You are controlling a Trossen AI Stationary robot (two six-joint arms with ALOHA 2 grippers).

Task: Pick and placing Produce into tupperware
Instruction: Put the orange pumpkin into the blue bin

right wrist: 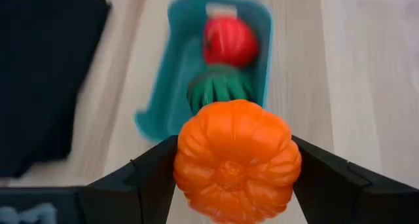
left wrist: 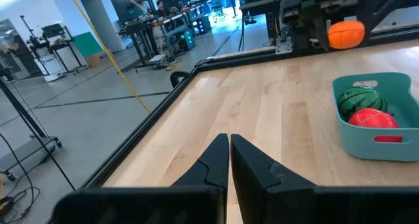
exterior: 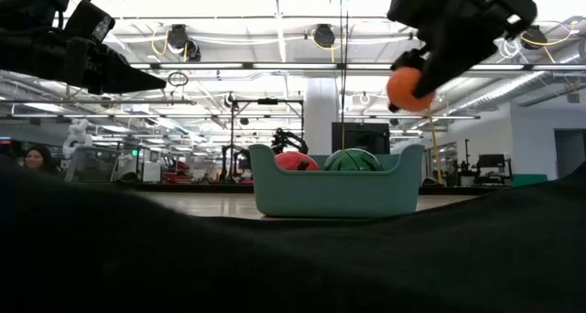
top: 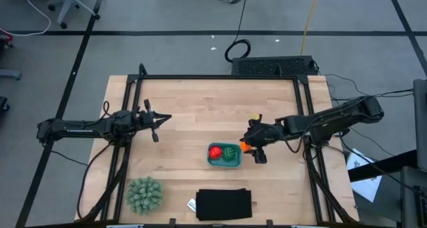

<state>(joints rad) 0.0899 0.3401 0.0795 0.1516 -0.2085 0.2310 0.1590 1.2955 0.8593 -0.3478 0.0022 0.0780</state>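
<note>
- The orange piece (right wrist: 237, 160) is a small, round, ribbed pumpkin shape with a glossy surface.
- My right gripper (top: 252, 147) clamps the orange piece between its two fingers (right wrist: 149, 178), one pad on each side; the jaws stand only as far apart as the piece is wide.
- In the low view the orange piece hangs in the air, above the level of the tub rim and clear of it.
- In the high view the orange piece sits at 3 o'clock from the teal tub (top: 217, 163), just beside its edge, not over its interior.
- The teal tub is shallow and rectangular with rounded corners. It rests on the wooden table (top: 193, 108).
- Inside the tub lie the red piece (top: 215, 151) and the dark green striped piece (top: 229, 153), side by side and touching or nearly so.
- My left gripper (top: 155, 122) hovers at 9 o'clock on the table, well apart from the tub; its fingers are pressed together and hold nothing.
- The black flat object (top: 223, 204) lies at 6 o'clock from the tub.
</note>
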